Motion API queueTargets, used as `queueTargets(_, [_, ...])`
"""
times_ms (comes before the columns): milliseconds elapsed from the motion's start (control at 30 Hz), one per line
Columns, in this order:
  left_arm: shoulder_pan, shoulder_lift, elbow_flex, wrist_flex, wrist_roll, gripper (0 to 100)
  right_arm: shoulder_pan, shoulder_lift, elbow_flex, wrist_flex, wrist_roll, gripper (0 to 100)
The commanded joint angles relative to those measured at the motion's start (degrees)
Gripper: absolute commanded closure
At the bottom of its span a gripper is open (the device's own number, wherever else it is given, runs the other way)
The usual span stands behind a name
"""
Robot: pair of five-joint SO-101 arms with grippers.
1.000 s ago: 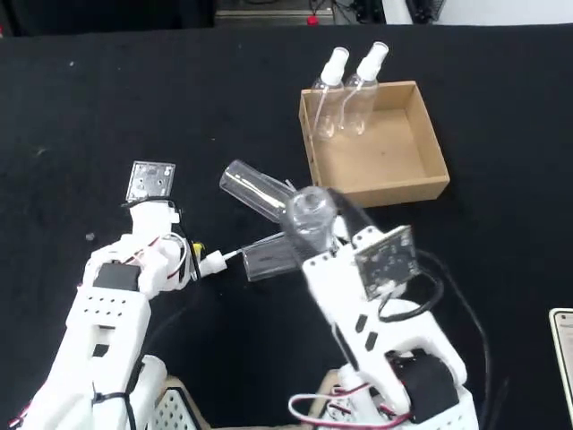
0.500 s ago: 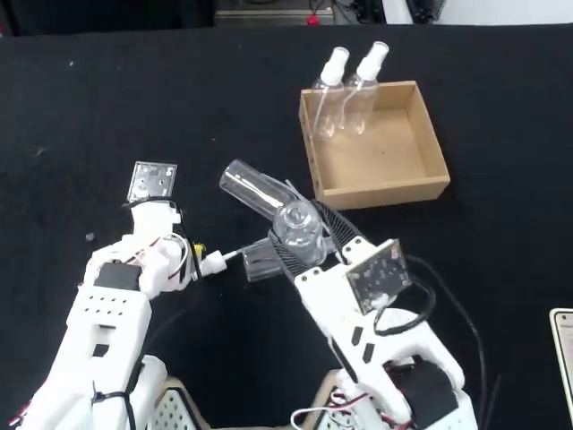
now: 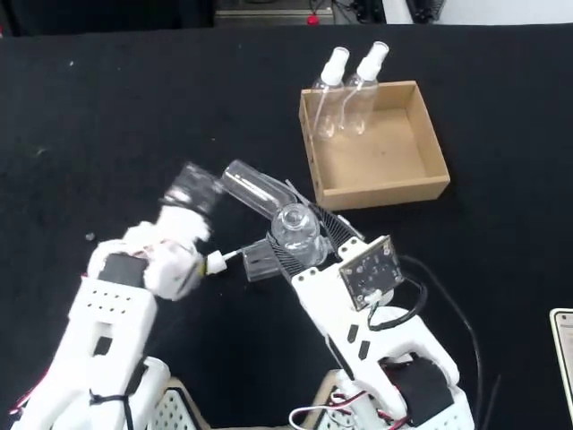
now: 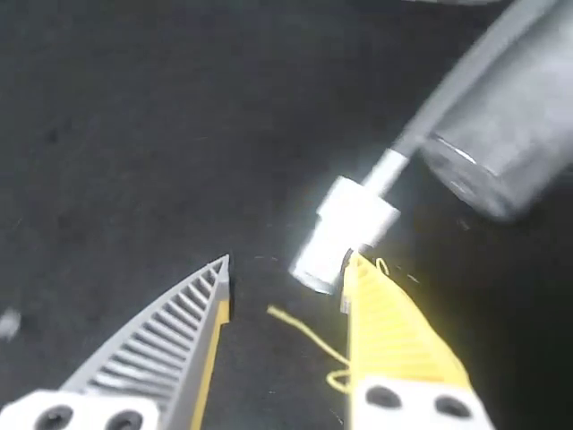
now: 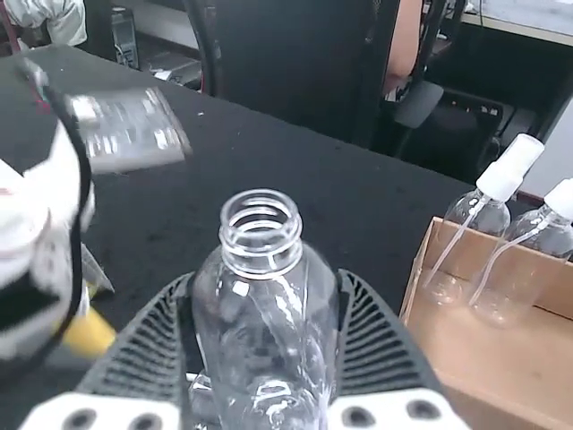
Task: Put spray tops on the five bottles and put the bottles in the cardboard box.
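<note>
Clear bottle [image 5: 261, 242] upright in right gripper [image 5: 265, 305].

Desk [image 3: 134, 90] with cardboard box [image 3: 380, 193] sitting back right
2 bottles [image 3: 345, 98] are leaning in its back left corner; the right pincer [image 3: 304, 240] is holding a 3rd bottle [image 3: 297, 224] before it.

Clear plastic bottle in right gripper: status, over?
Right gripper grips uncapped clear plastic bottle, neck up. Left gripper open, white spray top by its yellow finger. Two bare bottles lying nearby.
</note>
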Motion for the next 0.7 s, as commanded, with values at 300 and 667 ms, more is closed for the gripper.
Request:
queueTargets(300, [2.2, 11.3, 3.7, -14.2, -4.7, 79, -0.3, -5.9, 1.5, -1.1, -0.1, 98.6])
queueTargets(667, [2.1, 32.1, -7.2, -14.4, -4.6, 80, -0.2, -5.9, 1.6, -1.0, -0.1, 98.6])
